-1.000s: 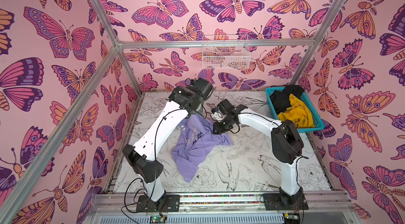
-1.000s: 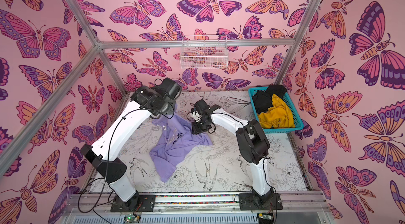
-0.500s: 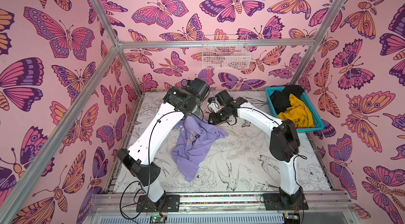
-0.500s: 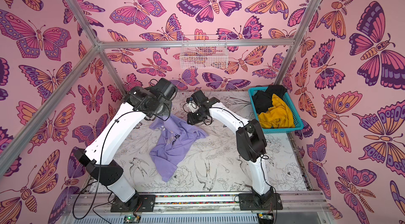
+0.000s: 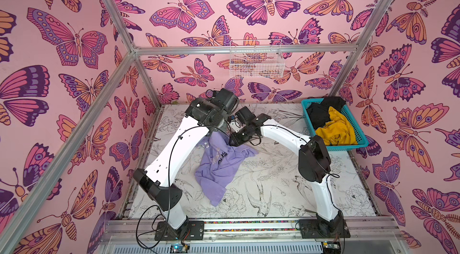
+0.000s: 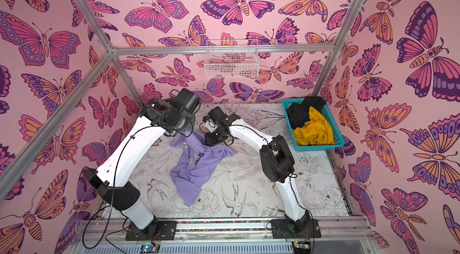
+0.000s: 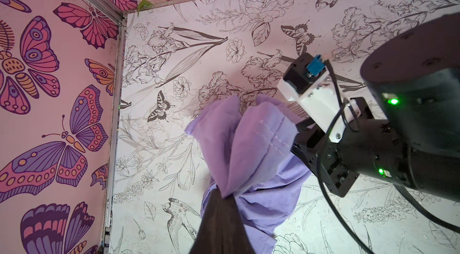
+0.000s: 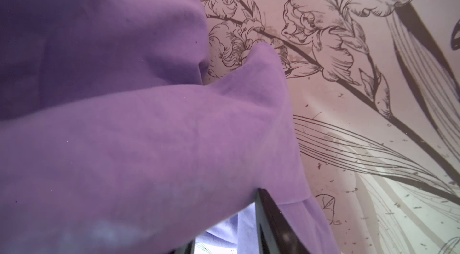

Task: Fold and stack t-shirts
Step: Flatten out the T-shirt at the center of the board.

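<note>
Left wrist | left hand clamped shut on lavender shirt | right hand part-open, against same shirt | print unreadable

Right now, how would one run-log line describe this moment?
lavender t-shirt: partly raised | left end effector: shut on it | right end effector: in cloth, grip unclear | basket: yellow t-shirt, black t-shirt
</note>
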Action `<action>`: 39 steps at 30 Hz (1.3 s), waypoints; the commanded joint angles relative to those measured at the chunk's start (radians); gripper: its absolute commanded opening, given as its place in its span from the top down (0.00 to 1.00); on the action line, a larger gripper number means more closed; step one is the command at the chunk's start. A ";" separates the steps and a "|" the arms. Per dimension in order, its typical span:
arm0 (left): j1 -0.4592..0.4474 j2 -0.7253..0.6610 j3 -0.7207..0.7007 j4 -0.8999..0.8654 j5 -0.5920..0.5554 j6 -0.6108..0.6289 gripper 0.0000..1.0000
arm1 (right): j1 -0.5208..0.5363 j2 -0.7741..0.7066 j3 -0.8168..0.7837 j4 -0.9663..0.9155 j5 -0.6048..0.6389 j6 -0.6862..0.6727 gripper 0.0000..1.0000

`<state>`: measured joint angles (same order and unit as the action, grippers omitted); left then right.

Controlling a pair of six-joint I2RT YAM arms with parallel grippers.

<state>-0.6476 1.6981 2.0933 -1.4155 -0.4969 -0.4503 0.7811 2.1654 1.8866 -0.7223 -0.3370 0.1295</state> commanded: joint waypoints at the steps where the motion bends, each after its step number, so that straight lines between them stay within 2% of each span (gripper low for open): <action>1: -0.002 -0.001 0.030 -0.017 -0.014 0.009 1.00 | 0.011 -0.058 -0.031 -0.008 0.020 -0.014 0.57; 15: -0.007 -0.061 0.003 -0.014 0.049 0.005 1.00 | 0.011 0.021 0.095 -0.003 0.084 -0.062 0.57; 21: -0.013 -0.086 0.006 -0.021 0.050 0.010 1.00 | 0.011 0.102 0.177 -0.026 0.089 -0.072 0.58; 26: -0.012 -0.109 0.053 -0.050 0.032 0.013 1.00 | -0.002 0.156 0.179 -0.028 0.144 -0.107 0.61; 31: -0.012 -0.127 0.071 -0.074 0.010 0.019 1.00 | -0.037 0.176 0.171 -0.003 0.065 -0.069 0.70; 39: -0.012 -0.114 0.068 -0.076 0.008 0.018 1.00 | -0.037 0.110 0.130 0.051 0.007 -0.037 0.62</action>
<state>-0.6559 1.5940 2.1448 -1.4746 -0.4538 -0.4461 0.7467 2.3306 2.0357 -0.6918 -0.3084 0.0780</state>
